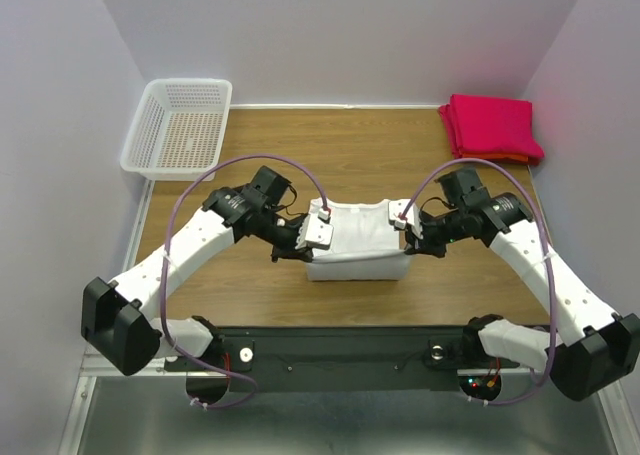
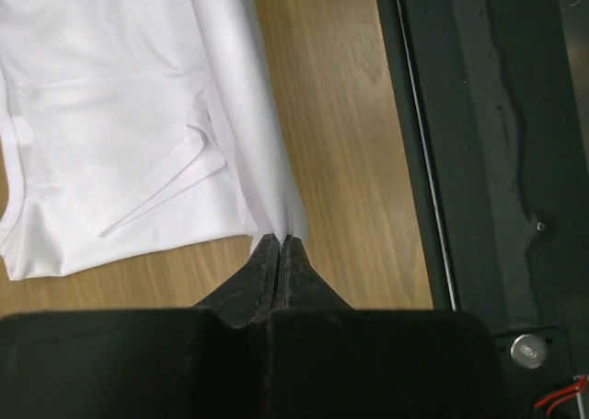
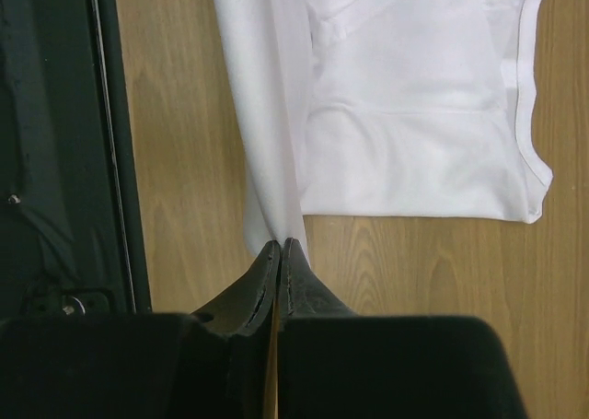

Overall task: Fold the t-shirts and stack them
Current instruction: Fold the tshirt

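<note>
A white t-shirt lies partly folded in the middle of the wooden table. My left gripper is shut on its near left edge, lifting a band of cloth. My right gripper is shut on its near right edge, lifting the cloth the same way. The rest of the shirt lies flat, seen in the left wrist view and in the right wrist view. A stack of folded red and pink t-shirts sits at the far right corner.
A white plastic lattice basket stands at the far left corner. The black base rail runs along the table's near edge, close behind both grippers. Grey walls close in the table on three sides.
</note>
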Controlling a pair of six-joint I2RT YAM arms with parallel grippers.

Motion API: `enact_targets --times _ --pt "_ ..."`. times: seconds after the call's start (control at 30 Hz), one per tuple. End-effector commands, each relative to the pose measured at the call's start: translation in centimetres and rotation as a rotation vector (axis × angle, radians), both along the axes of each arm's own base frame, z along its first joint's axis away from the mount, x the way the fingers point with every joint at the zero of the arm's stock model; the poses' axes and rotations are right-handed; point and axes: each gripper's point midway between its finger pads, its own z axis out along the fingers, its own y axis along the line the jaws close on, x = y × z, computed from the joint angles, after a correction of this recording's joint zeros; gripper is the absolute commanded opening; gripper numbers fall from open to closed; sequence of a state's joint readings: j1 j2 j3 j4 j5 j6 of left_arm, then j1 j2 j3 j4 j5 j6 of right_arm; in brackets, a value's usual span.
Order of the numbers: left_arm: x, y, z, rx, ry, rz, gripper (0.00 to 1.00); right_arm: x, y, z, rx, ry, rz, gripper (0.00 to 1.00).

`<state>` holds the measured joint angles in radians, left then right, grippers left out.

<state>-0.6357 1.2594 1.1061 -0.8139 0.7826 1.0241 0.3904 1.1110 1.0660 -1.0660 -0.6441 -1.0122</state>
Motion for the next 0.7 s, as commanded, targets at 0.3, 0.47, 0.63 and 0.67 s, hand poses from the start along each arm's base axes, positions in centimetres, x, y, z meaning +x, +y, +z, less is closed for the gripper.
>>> enact_targets --times 0.3,0.47,0.63,0.67 --pt "6.9 0.9 1.4 0.088 0.051 -0.009 0.00 6.4 0.4 0.2 -0.102 -0.022 0.009 0.01" --pt "12.8 0.2 2.1 0.077 -0.009 0.032 0.00 11.4 -0.2 -0.8 -0.093 -0.006 -0.002 0.01" --pt "18.6 -1.3 0.7 0.078 -0.004 0.078 0.00 16.2 -0.8 -4.4 -0.109 0.042 0.016 0.00" --pt "19.4 -1.6 0.4 0.077 -0.003 0.083 0.00 17.3 -1.3 -4.3 -0.106 0.027 0.004 0.01"
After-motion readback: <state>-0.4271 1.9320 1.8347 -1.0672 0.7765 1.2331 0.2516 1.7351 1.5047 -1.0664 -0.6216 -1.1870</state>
